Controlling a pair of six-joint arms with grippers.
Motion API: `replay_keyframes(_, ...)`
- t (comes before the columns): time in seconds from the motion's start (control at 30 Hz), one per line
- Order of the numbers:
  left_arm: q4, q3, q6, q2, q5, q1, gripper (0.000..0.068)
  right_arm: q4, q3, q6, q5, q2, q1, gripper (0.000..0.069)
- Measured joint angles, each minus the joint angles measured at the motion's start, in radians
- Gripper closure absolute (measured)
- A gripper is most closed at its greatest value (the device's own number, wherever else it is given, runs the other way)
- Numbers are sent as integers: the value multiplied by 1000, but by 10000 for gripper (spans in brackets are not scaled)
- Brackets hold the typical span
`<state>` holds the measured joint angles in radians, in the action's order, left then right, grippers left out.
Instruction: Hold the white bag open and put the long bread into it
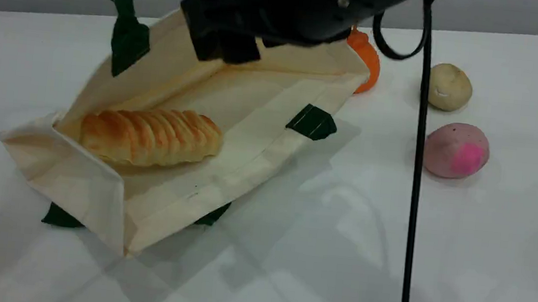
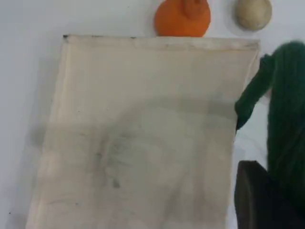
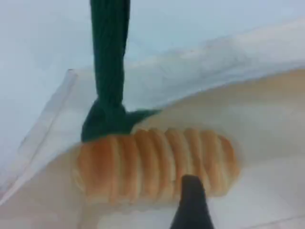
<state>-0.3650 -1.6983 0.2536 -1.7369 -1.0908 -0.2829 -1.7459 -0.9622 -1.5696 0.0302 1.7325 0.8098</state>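
Note:
The white bag (image 1: 260,135) lies on its side on the table with its mouth held wide. Its upper green handle (image 1: 120,3) runs taut up out of the top edge. In the left wrist view my left gripper (image 2: 267,200) is shut on that handle (image 2: 286,119), above the bag's outer cloth (image 2: 143,129). The long bread (image 1: 152,135) lies inside the bag near its bottom end, free of any grip. My right gripper (image 1: 225,43) hovers over the bag's mouth, its fingers apart and holding nothing. Its fingertip (image 3: 193,205) shows just in front of the bread (image 3: 152,164).
An orange fruit (image 1: 367,62) sits right behind the bag's far corner. A beige ball (image 1: 449,87) and a pink ball (image 1: 456,150) lie to the right. A black cable (image 1: 415,185) hangs straight down across the right side of the scene view.

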Motion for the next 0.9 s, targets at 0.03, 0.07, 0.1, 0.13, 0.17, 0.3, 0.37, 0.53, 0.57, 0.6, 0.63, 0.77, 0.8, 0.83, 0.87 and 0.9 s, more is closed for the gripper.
replay_keyframes(0.03,0,4,0,-1,1,0,606,2,0,0,2,0,-9,217)
replay_keyframes(0.07,1,12,0,-2,8,0,606,2,1,0,4,0,-18,225)
replay_keyframes(0.1,2,22,0,-2,16,0,606,2,2,0,6,0,-29,232)
replay_keyframes(0.13,2,34,0,-2,28,0,606,2,3,0,10,0,-38,237)
replay_keyframes(0.17,2,47,3,-2,44,0,606,2,5,0,23,0,-48,240)
replay_keyframes(0.3,16,128,4,-2,113,0,606,2,33,0,49,-7,-100,243)
replay_keyframes(0.37,30,176,4,-2,161,0,606,2,53,-1,59,-23,-124,243)
replay_keyframes(0.53,-5,265,14,-2,233,0,606,2,88,-1,33,-83,-148,243)
replay_keyframes(0.57,-17,271,33,-1,226,0,606,2,88,-1,24,-93,-150,243)
replay_keyframes(0.6,-37,271,50,3,216,0,606,2,88,-1,14,-103,-152,243)
replay_keyframes(0.63,-56,271,69,8,210,0,606,1,88,-1,-3,-109,-152,243)
replay_keyframes(0.77,-130,270,135,5,192,0,606,-1,88,0,-51,-112,-152,244)
replay_keyframes(0.8,-139,270,150,1,182,0,606,-1,88,0,-56,-113,-152,244)
replay_keyframes(0.83,-142,270,159,0,181,0,606,-1,88,0,-56,-118,-152,244)
replay_keyframes(0.87,-142,270,160,-3,184,0,606,-1,88,0,-56,-123,-152,244)
replay_keyframes(0.9,-142,270,160,-4,190,0,606,-1,88,0,-59,-131,-152,244)
